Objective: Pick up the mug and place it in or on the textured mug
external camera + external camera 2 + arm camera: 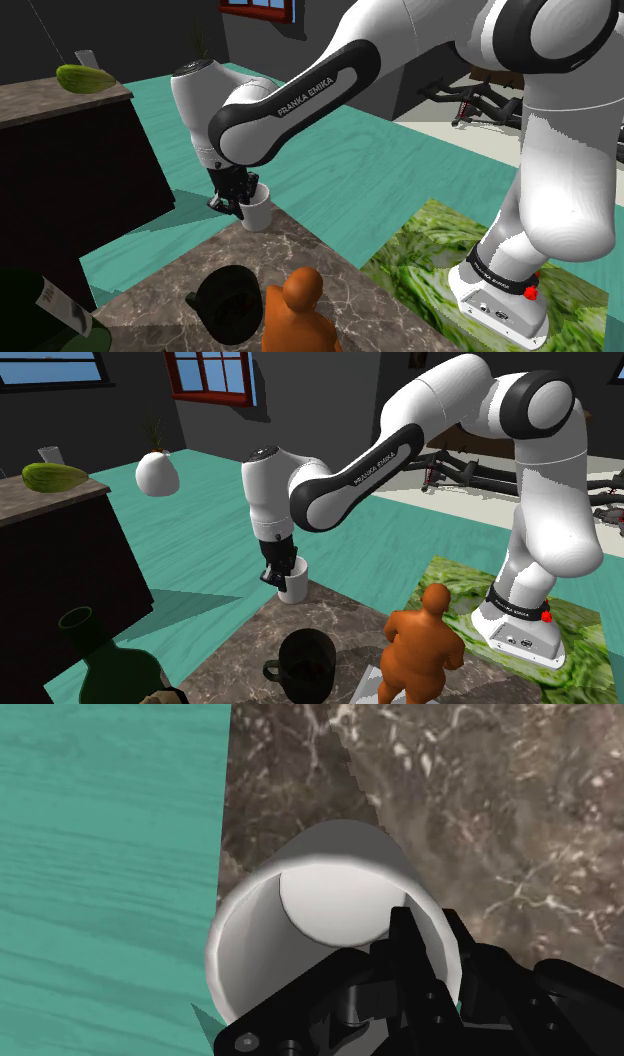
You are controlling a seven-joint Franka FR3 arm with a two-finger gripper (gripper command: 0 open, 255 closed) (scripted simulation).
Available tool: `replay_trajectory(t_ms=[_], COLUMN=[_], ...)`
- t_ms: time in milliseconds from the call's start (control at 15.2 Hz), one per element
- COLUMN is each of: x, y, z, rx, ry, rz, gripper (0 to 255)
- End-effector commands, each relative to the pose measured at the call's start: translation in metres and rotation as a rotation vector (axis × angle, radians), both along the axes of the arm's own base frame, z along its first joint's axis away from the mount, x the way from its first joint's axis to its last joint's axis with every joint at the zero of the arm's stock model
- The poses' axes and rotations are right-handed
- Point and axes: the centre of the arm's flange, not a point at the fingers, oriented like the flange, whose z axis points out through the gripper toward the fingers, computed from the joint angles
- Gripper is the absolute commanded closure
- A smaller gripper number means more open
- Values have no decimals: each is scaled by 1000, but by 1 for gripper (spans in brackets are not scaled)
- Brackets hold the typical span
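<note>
- Gripper (240,207) pinches the white mug (262,216) by its rim, one finger inside, one outside.
- It stands upright at the marble table (165,272) edge, near the black mug (232,300).

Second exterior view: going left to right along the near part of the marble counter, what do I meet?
Dark green bottle → black mug → orange figurine.
</note>
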Motion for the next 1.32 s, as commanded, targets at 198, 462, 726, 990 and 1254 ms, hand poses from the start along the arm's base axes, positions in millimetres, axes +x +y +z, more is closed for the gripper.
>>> replay_trajectory(t_ms=[198, 462, 726, 990, 1254], x=[0, 0, 0, 0, 0], y=[0, 0, 0, 0, 0], z=[0, 21, 42, 63, 84], rx=[0, 0, 0, 0, 0], ry=[0, 0, 0, 0, 0], rz=[0, 0, 0, 0, 0], gripper=[255, 255, 255, 255, 255])
